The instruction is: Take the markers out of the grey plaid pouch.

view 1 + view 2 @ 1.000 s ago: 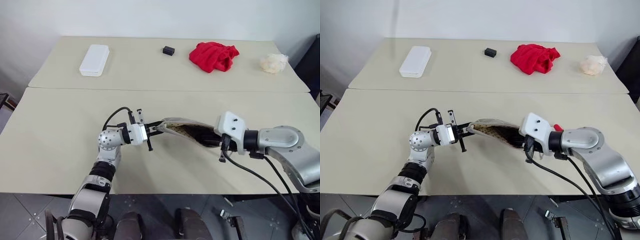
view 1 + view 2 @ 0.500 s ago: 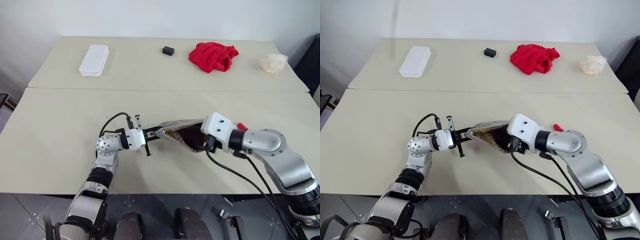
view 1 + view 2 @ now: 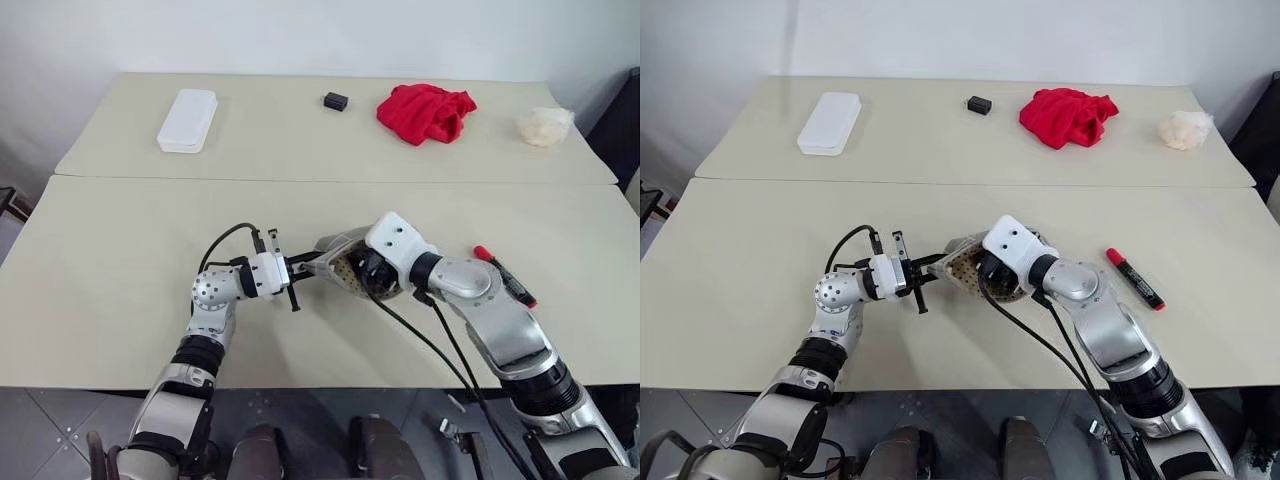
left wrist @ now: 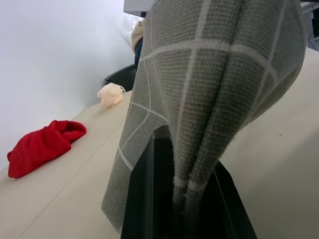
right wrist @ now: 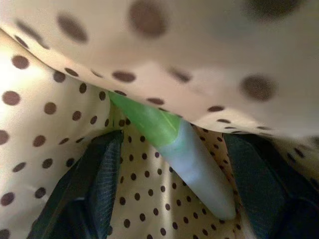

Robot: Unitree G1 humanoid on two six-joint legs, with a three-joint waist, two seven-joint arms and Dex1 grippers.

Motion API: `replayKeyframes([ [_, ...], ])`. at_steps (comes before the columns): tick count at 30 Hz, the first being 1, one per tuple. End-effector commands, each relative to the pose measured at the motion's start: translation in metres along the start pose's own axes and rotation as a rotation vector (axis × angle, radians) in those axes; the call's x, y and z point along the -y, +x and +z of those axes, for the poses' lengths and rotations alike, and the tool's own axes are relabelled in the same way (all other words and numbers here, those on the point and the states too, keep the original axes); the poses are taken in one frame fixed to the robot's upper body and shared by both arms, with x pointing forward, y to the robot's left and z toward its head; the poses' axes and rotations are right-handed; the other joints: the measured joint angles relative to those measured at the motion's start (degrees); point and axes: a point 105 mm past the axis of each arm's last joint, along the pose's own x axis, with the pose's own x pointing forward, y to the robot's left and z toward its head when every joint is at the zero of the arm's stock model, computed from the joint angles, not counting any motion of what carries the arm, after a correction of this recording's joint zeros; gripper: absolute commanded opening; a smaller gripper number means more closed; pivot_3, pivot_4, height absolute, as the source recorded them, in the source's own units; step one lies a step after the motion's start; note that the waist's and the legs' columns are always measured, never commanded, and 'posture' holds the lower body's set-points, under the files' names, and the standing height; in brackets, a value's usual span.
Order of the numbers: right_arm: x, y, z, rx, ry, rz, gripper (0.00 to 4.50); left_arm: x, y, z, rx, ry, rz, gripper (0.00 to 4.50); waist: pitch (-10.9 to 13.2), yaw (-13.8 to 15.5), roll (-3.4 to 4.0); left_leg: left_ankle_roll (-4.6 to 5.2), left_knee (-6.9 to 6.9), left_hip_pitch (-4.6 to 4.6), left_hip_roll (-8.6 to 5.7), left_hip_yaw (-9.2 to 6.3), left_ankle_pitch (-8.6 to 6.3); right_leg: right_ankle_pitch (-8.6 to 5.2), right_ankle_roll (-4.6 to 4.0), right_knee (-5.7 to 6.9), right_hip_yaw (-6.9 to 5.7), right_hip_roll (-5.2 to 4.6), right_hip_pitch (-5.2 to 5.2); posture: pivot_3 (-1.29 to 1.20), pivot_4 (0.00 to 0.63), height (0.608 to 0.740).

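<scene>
i see the grey plaid pouch [image 3: 965,262] lifted off the near table [image 3: 760,300], woven fabric with thin white grid lines, its mouth showing beige lining with dark dots. my left gripper [image 3: 923,276] is clamped tight on the pouch's left end; in the left wrist view the cloth [image 4: 209,89] folds down between the two black fingers [image 4: 144,199] in a thick coarse pleat. my right gripper [image 5: 169,199] is pushed into the mouth of the pouch, its fingers spread apart on either side of a green marker [image 5: 174,149], a smooth round plastic barrel, bright green at one end and paler toward the other. i can't tell whether the fingers touch it, and the marker's far end is hidden under a fold of the dotted lining. from the head views the right gripper's fingers are buried in the pouch and only the white wrist housing [image 3: 1006,243] shows.

a second marker [image 3: 1133,279], red cap and dark body, lies flat on the near table to the right of the right arm, well apart from the pouch.

on the far table sit a white hard case [image 3: 830,122] with rounded corners, a small black block [image 3: 981,104], a crumpled red cloth [image 3: 1068,114] and a pale fluffy wad [image 3: 1186,130].
</scene>
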Motion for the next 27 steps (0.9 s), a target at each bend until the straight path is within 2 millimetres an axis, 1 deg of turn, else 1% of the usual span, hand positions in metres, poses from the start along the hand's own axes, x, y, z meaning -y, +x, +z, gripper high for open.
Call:
replayKeyframes([
  [1, 0.003, 0.005, -0.010, -0.023, -0.026, -0.078, 2.96, -0.005, 0.005, 0.012, 0.054, 0.041, 0.012, 0.00, 0.00, -0.01, 0.00, 0.00, 0.00, 0.00, 0.00, 0.01, 0.00, 0.00, 0.00, -0.01, 0.00, 0.00, 0.00, 0.00, 0.150, 0.740],
  [2, 0.000, 0.006, -0.010, -0.022, -0.030, -0.059, 2.79, -0.005, 0.005, 0.012, 0.054, 0.040, 0.015, 0.00, 0.00, -0.01, 0.00, 0.00, 0.00, 0.00, 0.00, 0.01, 0.00, 0.00, 0.00, 0.00, 0.00, 0.00, 0.00, 0.00, 0.150, 0.740],
  [3, -0.001, 0.007, -0.009, -0.013, -0.028, -0.062, 2.50, -0.005, 0.005, 0.012, 0.053, 0.039, 0.016, 0.00, 0.00, 0.00, 0.00, 0.00, -0.01, 0.00, 0.00, 0.01, 0.00, 0.00, 0.00, 0.00, 0.00, 0.00, 0.00, 0.00, 0.150, 0.740],
  [6, -0.004, 0.008, -0.002, 0.024, -0.059, -0.045, 1.55, -0.005, 0.005, 0.012, 0.052, 0.038, 0.018, 0.00, 0.00, 0.00, 0.00, 0.00, -0.01, 0.00, 0.00, 0.02, 0.00, 0.00, 0.00, -0.01, 0.00, 0.00, 0.00, 0.00, 0.150, 0.740],
  [7, -0.004, 0.007, 0.001, 0.040, -0.070, -0.036, 1.14, -0.005, 0.005, 0.012, 0.052, 0.038, 0.019, 0.00, 0.00, -0.01, 0.00, 0.00, -0.01, 0.00, 0.00, 0.02, 0.00, 0.00, 0.00, -0.01, 0.00, 0.00, 0.00, 0.00, 0.150, 0.740],
  [9, -0.003, 0.006, 0.001, 0.046, -0.081, -0.035, 0.69, -0.006, 0.004, 0.013, 0.051, 0.038, 0.022, 0.00, -0.02, -0.04, -0.03, 0.00, -0.01, 0.00, 0.00, 0.02, 0.00, 0.00, 0.00, -0.01, 0.00, 0.00, 0.00, 0.00, 0.150, 0.740],
  [13, -0.003, -0.001, 0.008, 0.101, -0.111, 0.014, 0.63, -0.009, 0.003, 0.013, 0.047, 0.040, 0.029, 0.00, -0.02, -0.06, -0.03, 0.00, -0.02, 0.01, 0.00, 0.02, 0.00, 0.00, 0.00, -0.01, 0.00, 0.00, 0.01, 0.00, 0.150, 0.740],
  [15, -0.001, -0.011, 0.019, 0.187, -0.121, 0.060, 0.60, -0.011, 0.001, 0.013, 0.043, 0.042, 0.032, 0.00, -0.02, -0.04, -0.03, 0.00, -0.02, 0.01, 0.00, 0.02, 0.00, 0.00, 0.00, -0.02, 0.00, 0.00, 0.01, 0.00, 0.150, 0.740],
  [18, -0.002, -0.036, 0.041, 0.376, -0.156, 0.192, 0.59, -0.013, -0.001, 0.013, 0.034, 0.046, 0.037, 0.00, -0.01, 0.06, -0.03, 0.00, -0.02, 0.01, -0.01, 0.02, 0.00, 0.00, 0.00, -0.04, -0.01, 0.00, 0.02, 0.00, 0.150, 0.740],
  [19, -0.004, -0.047, 0.045, 0.429, -0.151, 0.251, 0.59, -0.013, -0.002, 0.013, 0.033, 0.046, 0.039, 0.00, -0.01, 0.12, -0.03, 0.00, -0.03, 0.01, -0.01, 0.02, 0.00, 0.00, 0.00, -0.06, -0.01, 0.00, 0.02, 0.00, 0.150, 0.740],
  [20, -0.001, -0.059, 0.049, 0.471, -0.133, 0.298, 0.59, -0.014, -0.003, 0.013, 0.031, 0.048, 0.039, 0.00, -0.01, 0.15, -0.03, 0.00, -0.03, 0.01, -0.01, 0.02, 0.00, 0.00, 0.01, -0.07, -0.01, 0.00, 0.03, 0.00, 0.150, 0.740],
  [22, 0.007, -0.074, 0.052, 0.513, -0.104, 0.332, 0.59, -0.015, -0.004, 0.013, 0.029, 0.049, 0.039, 0.00, -0.01, 0.16, -0.03, 0.00, -0.03, 0.02, -0.01, 0.01, 0.00, 0.01, 0.02, -0.10, -0.02, 0.00, 0.05, 0.00, 0.150, 0.740],
  [23, 0.011, -0.077, 0.052, 0.521, -0.094, 0.333, 0.59, -0.015, -0.004, 0.013, 0.028, 0.050, 0.040, 0.00, -0.01, 0.16, -0.03, 0.00, -0.03, 0.02, -0.01, 0.02, 0.00, 0.01, 0.02, -0.09, -0.02, 0.00, 0.06, 0.00, 0.150, 0.740],
  [24, 0.010, -0.084, 0.053, 0.525, -0.085, 0.374, 0.59, -0.016, -0.005, 0.012, 0.024, 0.052, 0.039, 0.00, -0.01, 0.16, -0.03, 0.00, -0.03, 0.02, -0.01, 0.01, 0.00, 0.01, 0.02, -0.08, -0.02, 0.00, 0.06, 0.00, 0.150, 0.740],
  [25, 0.012, -0.094, 0.056, 0.537, -0.083, 0.407, 0.59, -0.017, -0.006, 0.012, 0.020, 0.053, 0.046, 0.00, -0.01, 0.16, -0.03, 0.00, -0.02, 0.03, 0.00, 0.01, 0.00, 0.01, 0.02, -0.08, -0.02, 0.00, 0.06, 0.00, 0.150, 0.740],
  [27, 0.021, -0.106, 0.066, 0.567, -0.061, 0.416, 0.59, -0.018, -0.008, 0.011, 0.013, 0.054, 0.051, 0.00, -0.01, 0.18, -0.03, 0.01, -0.02, 0.03, -0.01, 0.00, 0.00, 0.02, 0.02, -0.08, -0.02, 0.00, 0.06, 0.00, 0.150, 0.740],
])
